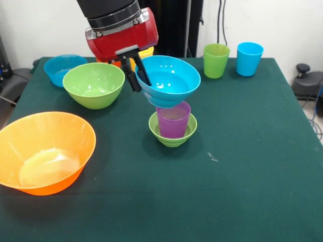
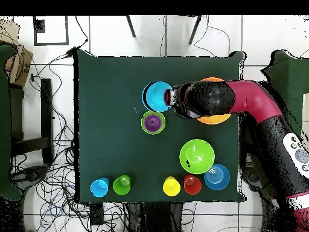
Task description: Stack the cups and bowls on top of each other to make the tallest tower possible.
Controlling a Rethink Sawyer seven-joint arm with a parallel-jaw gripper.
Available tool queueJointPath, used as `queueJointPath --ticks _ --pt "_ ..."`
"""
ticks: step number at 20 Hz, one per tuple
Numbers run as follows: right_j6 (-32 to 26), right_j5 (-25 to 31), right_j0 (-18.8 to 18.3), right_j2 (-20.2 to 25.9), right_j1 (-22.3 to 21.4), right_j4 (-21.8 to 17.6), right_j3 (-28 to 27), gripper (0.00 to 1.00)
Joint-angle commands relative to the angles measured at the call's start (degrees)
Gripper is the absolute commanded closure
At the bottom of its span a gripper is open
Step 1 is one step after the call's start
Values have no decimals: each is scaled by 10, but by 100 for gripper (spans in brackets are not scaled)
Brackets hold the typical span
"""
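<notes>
The fingers (image 1: pixel 140 75) pinch the near rim of the small blue bowl (image 1: pixel 169 80), one inside and one outside, holding it tilted in the air. Just below it, a purple cup (image 1: pixel 173 119) stands in the small green bowl (image 1: pixel 173 135) on the table (image 1: pixel 242 166).

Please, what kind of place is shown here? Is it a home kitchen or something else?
Probably a robot lab or test room, not a kitchen. A red and black robot arm works over a table with a dark green cloth, many loose cables lie on the white floor, and the plastic bowls and cups are empty.
</notes>
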Motion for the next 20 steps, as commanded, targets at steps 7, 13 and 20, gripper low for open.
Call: queueJointPath --ticks 7,13,20 --pt "-112 -67 13 -27 35 -54 55 100" --pt "-114 -87 17 -34 52 -64 47 100" --pt "-121 -91 21 -39 66 -67 40 100"
